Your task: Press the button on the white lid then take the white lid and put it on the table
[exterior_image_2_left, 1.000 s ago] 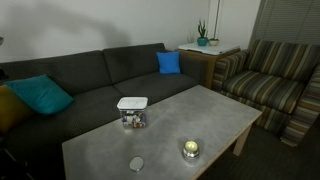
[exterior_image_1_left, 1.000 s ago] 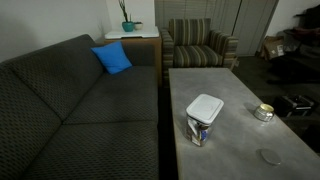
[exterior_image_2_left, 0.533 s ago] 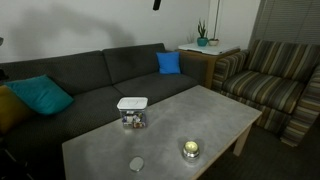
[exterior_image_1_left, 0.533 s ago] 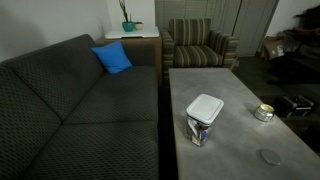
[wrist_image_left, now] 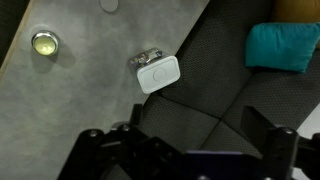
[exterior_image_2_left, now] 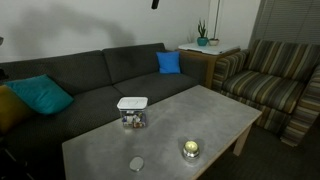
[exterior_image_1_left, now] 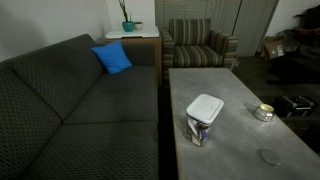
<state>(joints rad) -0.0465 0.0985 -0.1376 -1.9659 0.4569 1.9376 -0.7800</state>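
Observation:
The white lid [wrist_image_left: 158,74] is a flat rounded square closing a clear container [exterior_image_1_left: 199,130] that stands on the grey table [exterior_image_1_left: 230,85]. Both exterior views show the lid [exterior_image_1_left: 205,105] [exterior_image_2_left: 132,102] near the sofa-side edge of the table [exterior_image_2_left: 200,115]. In the wrist view my gripper [wrist_image_left: 197,125] hangs high above the scene, over the sofa seat and well short of the lid. Its dark fingers [wrist_image_left: 258,125] stand wide apart, open, with nothing between them. In the exterior views only a dark bit at the top edge shows.
A small round silvery tin [exterior_image_1_left: 264,112] [exterior_image_2_left: 189,150] and a flat grey disc [exterior_image_1_left: 269,157] [exterior_image_2_left: 136,164] also lie on the table. The dark sofa [exterior_image_1_left: 70,110] with a blue cushion [exterior_image_1_left: 113,58] and a teal cushion [wrist_image_left: 283,47] runs alongside. A striped armchair [exterior_image_1_left: 200,45] stands at the table's far end.

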